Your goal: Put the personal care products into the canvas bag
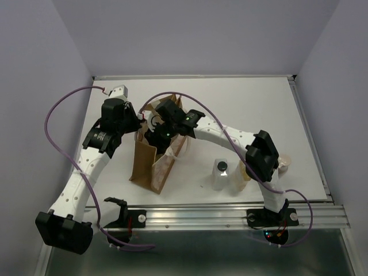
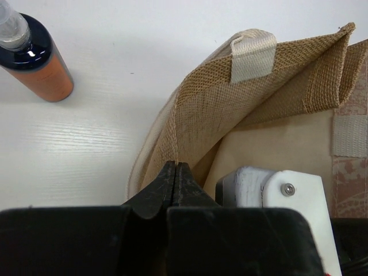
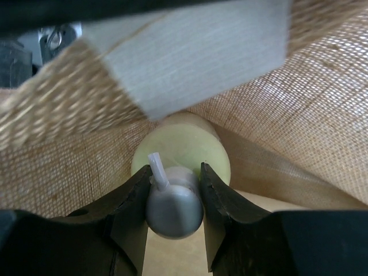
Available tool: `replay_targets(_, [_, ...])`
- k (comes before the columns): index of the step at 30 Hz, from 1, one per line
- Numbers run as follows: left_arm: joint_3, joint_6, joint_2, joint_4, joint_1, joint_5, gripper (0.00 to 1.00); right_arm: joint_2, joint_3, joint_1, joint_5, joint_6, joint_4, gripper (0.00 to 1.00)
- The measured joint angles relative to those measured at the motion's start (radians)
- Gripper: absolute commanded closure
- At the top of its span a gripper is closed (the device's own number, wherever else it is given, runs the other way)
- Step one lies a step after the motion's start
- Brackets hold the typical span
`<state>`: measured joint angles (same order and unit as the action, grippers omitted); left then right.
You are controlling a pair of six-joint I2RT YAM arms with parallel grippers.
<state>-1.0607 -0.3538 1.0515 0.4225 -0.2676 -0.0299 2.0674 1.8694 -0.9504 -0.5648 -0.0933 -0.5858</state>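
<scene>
The right gripper clasps the pale yellow-green bottle by its grey top (body jutting ahead) inside the canvas bag; the left gripper pinches its rim.

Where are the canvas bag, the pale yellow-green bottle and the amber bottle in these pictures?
canvas bag (image 2: 259, 109), left wrist view, on its woven brown wall.
pale yellow-green bottle (image 3: 181, 148), right wrist view, on its rounded body.
amber bottle (image 2: 46, 79), left wrist view, on its orange body.

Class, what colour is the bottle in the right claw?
Pale yellow-green bottle; right wrist view.
</scene>
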Motion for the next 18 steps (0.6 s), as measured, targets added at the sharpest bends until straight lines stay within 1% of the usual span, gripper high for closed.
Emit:
replay_targets(5, [0.006,0.000,-0.001,0.001,0.004,0.004,1.00,0.002,-0.015,0.002,-0.060,-0.083,-0.005,0.99])
replay_targets(11, [0.008,0.001,-0.016,0.006,-0.003,0.033,1.00,-0.002,-0.052,0.026,-0.191,-0.204,0.026,0.99])
replay_targets(18, [0.023,0.005,-0.035,0.015,-0.008,0.074,1.00,0.009,-0.035,0.039,-0.283,-0.325,-0.037,0.99])
